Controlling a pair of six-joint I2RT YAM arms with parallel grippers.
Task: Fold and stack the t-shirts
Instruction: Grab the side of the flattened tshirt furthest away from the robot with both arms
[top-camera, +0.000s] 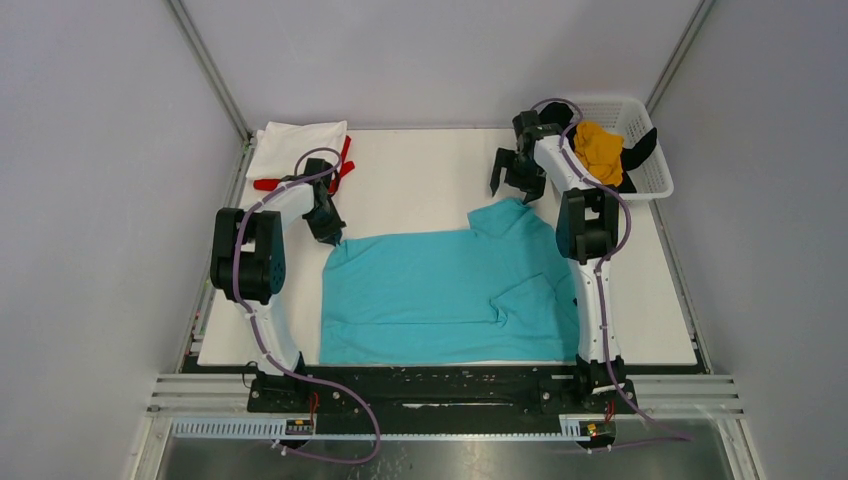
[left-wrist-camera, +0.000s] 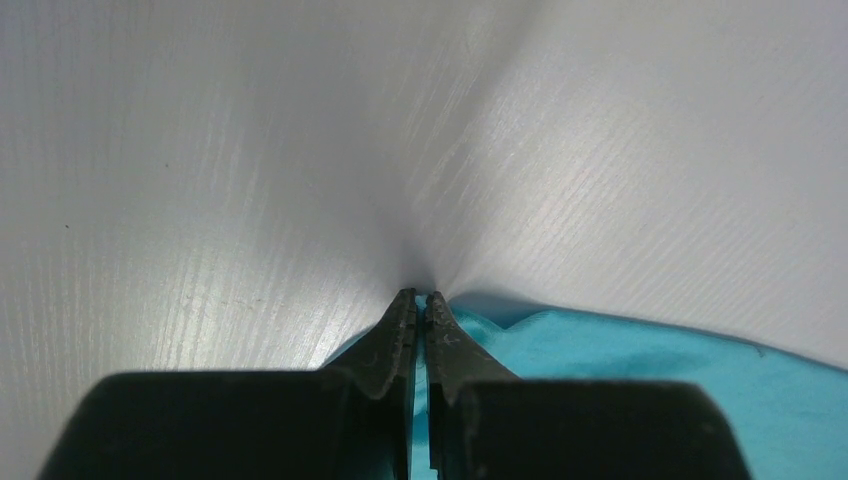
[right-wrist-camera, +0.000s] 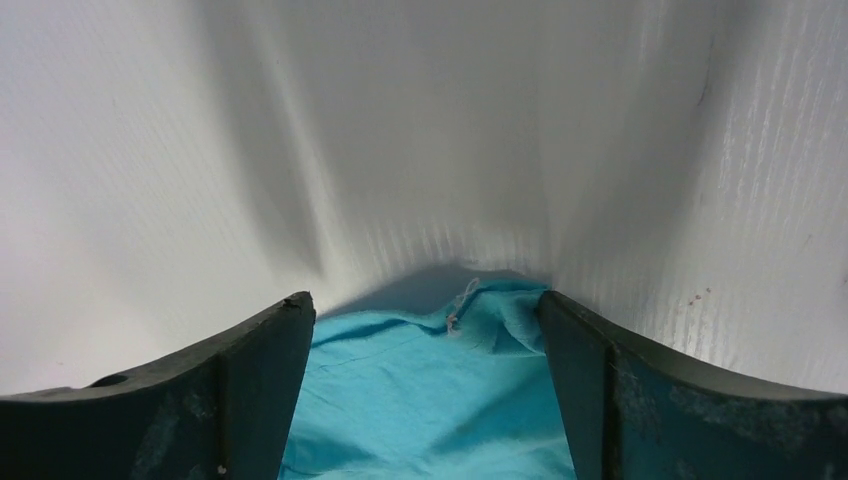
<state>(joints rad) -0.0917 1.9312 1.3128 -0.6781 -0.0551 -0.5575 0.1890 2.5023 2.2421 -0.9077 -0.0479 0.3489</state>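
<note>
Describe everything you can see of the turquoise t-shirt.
The turquoise t-shirt is plain soft cloth, lying mostly flat with light creases on the white table. One flap is folded in over its right side. The left end effector is shut on its far left corner. The open right end effector straddles its far right corner, where a loose pale thread shows.

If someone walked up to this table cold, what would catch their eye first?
The turquoise t-shirt spread across the near middle of the white table, left gripper shut on its far-left corner, right gripper open over its far-right corner. Next, the mustard-yellow shirt in the white basket at far right.
</note>
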